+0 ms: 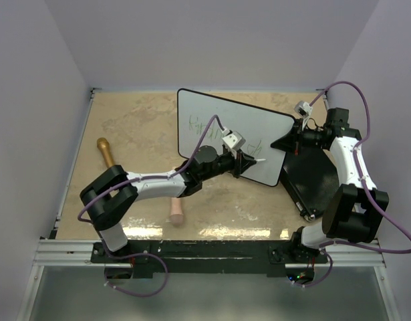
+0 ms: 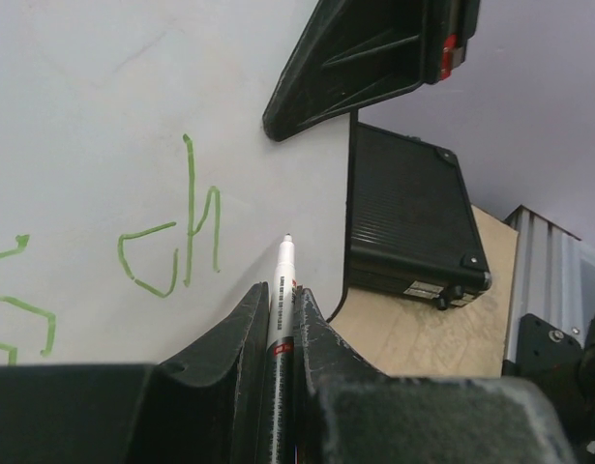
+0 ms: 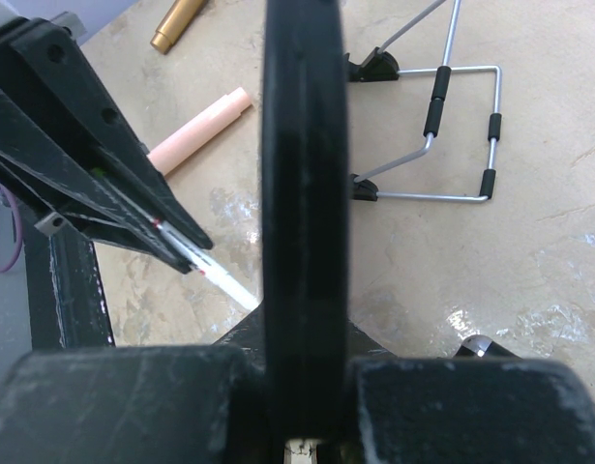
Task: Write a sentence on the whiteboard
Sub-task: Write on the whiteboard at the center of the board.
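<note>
The whiteboard (image 1: 222, 130) stands tilted in the middle of the table. The sentence (image 1: 198, 123) shows as thin green strokes on it. In the left wrist view the last green letters (image 2: 171, 242) read roughly "ch". My left gripper (image 2: 282, 293) is shut on a white marker (image 2: 283, 261). Its tip sits just right of those letters, at the board's (image 2: 94, 87) surface. From above, this gripper (image 1: 247, 162) hovers over the board's lower right part. My right gripper (image 3: 302, 338) is shut on the whiteboard's black rim (image 3: 302, 174), at the board's right edge (image 1: 285, 142).
A black flat case (image 1: 313, 175) lies right of the board, also in the left wrist view (image 2: 408, 208). A wire stand (image 3: 452, 126) sits behind the board. A pink tube (image 1: 176, 212) and a gold tube (image 1: 105, 151) lie on the table at left.
</note>
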`<state>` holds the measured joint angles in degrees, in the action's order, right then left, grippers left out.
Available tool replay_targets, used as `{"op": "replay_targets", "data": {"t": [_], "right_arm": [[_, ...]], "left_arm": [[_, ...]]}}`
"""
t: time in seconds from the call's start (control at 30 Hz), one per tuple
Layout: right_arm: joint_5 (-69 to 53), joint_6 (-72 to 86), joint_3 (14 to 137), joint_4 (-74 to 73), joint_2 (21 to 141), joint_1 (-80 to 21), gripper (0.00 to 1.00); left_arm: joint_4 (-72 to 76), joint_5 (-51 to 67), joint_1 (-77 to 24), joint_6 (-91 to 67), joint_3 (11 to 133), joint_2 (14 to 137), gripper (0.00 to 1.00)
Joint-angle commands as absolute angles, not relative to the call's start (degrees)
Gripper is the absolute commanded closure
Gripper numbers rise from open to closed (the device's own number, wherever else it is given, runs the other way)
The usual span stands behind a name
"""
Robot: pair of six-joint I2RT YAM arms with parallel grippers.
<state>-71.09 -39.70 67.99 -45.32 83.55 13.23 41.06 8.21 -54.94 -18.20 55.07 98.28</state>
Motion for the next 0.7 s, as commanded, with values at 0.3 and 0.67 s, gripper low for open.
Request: {"op": "replay_targets", "data": {"t": [0.3, 0.67], "right_arm": [[-68.38, -41.66, 68.55, -45.18, 82.18, 12.92, 1.0], [-68.29, -41.84, 68.55, -45.26, 82.09, 13.01, 1.0]], "left_arm": [[40.25, 4.48, -55.11, -14.5, 59.94, 99.67, 1.0], [40.61, 3.69, -55.02, -13.71, 60.56, 98.97, 1.0]]}}
